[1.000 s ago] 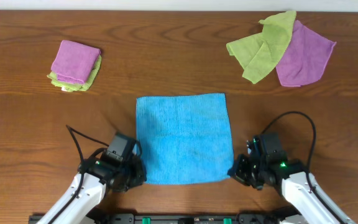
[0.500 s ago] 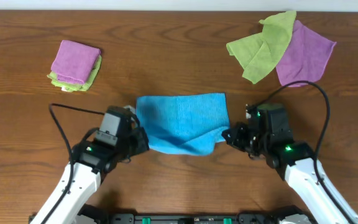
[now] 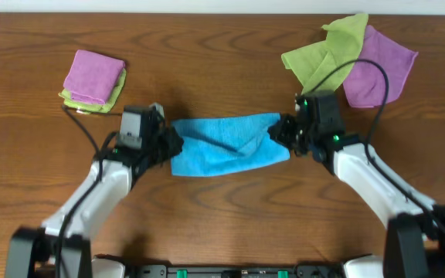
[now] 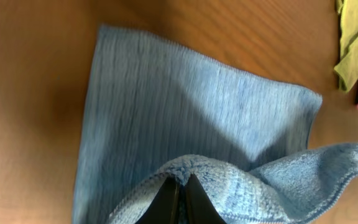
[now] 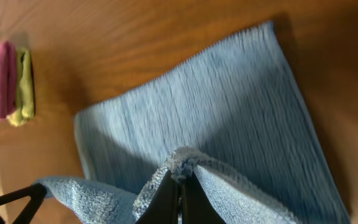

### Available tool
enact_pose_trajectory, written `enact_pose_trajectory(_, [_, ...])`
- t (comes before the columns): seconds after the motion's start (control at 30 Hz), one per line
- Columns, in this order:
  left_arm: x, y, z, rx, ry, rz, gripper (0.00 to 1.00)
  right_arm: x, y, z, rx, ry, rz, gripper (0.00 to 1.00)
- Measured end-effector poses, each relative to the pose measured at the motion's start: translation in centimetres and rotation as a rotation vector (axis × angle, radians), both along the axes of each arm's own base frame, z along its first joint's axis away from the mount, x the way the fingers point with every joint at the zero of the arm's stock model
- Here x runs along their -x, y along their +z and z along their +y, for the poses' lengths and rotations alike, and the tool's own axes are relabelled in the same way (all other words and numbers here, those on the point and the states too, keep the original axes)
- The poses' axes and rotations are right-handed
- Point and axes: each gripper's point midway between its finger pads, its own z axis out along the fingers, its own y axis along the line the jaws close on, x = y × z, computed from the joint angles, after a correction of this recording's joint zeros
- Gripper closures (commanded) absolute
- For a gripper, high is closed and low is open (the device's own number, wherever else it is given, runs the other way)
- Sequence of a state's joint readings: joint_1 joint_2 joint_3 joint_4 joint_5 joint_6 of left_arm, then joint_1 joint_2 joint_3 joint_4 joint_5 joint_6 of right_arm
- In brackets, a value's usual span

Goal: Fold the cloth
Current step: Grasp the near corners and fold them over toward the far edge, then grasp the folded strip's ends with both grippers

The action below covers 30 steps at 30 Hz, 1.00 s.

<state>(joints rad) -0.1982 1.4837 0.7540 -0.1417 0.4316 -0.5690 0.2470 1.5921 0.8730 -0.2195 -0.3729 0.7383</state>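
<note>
The sky-blue cloth (image 3: 224, 144) lies in the middle of the table, its near half lifted and carried back over its far half. My left gripper (image 3: 168, 142) is shut on the cloth's left near corner, and my right gripper (image 3: 278, 133) is shut on its right near corner. In the left wrist view the dark fingers (image 4: 166, 202) pinch a fuzzy blue fold of the cloth (image 4: 185, 112) above the flat layer. The right wrist view shows the same: the cloth (image 5: 229, 112) lies flat below while a pinched corner rises between the fingertips (image 5: 166, 193).
A folded purple cloth (image 3: 93, 75) on a lime-green one (image 3: 91, 103) sits at the far left. Loose lime-green (image 3: 327, 54) and purple (image 3: 378, 66) cloths lie at the far right, close behind my right arm. The wooden table (image 3: 222, 216) spreads all around.
Both grippers have carried the cloth's near corners away from the front edge toward the far edge, doubling the cloth over itself. Its visible shape shrank from a full square to a narrow band.
</note>
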Motion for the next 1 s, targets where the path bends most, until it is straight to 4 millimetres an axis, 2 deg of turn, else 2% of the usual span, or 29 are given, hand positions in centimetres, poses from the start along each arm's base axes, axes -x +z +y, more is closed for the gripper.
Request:
enact_pose_trajectory(0.13, [-4.2,1.9,-0.2,0.005,-0.004,-0.054,0.94,-3.2,-0.2,-0.3,0.003,-0.027,-0.013,0.98])
enact_pose_trajectory(0.23, [-7.1,4.1,0.5,0.005,0.012,-0.083,0.94,-5.8,0.9,-0.7,0.001,-0.050,-0.044,0.98])
enact_pose_trajectory(0.27, [-7.4,4.5,0.7,0.003,0.011,-0.086,0.94,-6.2,1.3,-0.7,0.000,-0.053,-0.050,0.99])
enact_pose_trajectory(0.37, [-6.9,4.6,1.2,-0.016,0.002,-0.045,0.94,-6.2,1.7,-0.7,0.003,-0.051,-0.032,0.99])
enact_pose_trajectory(0.53, [-3.7,2.5,1.1,-0.059,-0.052,0.093,0.94,-3.4,-0.1,-1.2,0.046,-0.024,0.095,0.99])
enact_pose_trajectory(0.73, [-2.3,1.9,0.7,-0.082,-0.092,0.138,0.94,-2.3,-0.7,-1.5,0.067,-0.010,0.141,0.98])
enact_pose_trajectory(0.77, [-2.1,1.8,0.8,-0.084,-0.093,0.145,0.70,-2.1,-0.8,-1.5,0.069,-0.008,0.147,0.81])
enact_pose_trajectory(0.8, [-2.0,1.8,0.8,-0.087,-0.098,0.147,0.32,-1.8,-1.0,-1.6,0.073,-0.006,0.160,0.52])
enact_pose_trajectory(0.83, [-1.9,1.7,0.8,-0.091,-0.101,0.153,0.08,-1.6,-1.0,-1.6,0.075,-0.005,0.169,0.34])
enact_pose_trajectory(0.87, [-1.8,1.7,0.9,-0.093,-0.101,0.158,0.06,-1.5,-1.1,-1.7,0.078,-0.003,0.174,0.31])
enact_pose_trajectory(0.9, [-1.6,1.6,0.9,-0.096,-0.103,0.163,0.06,-1.4,-1.2,-1.7,0.080,0.000,0.176,0.35])
enact_pose_trajectory(0.93, [-1.5,1.5,1.0,-0.100,-0.105,0.166,0.08,-1.4,-1.2,-1.7,0.084,0.007,0.173,0.56])
enact_pose_trajectory(0.97, [-1.5,1.5,1.1,-0.102,-0.106,0.167,0.15,-1.4,-1.2,-1.7,0.088,0.014,0.168,0.86])
enact_pose_trajectory(1.0, [-1.5,1.5,1.2,-0.103,-0.104,0.167,0.38,-1.5,-1.1,-1.7,0.086,0.015,0.166,0.98])
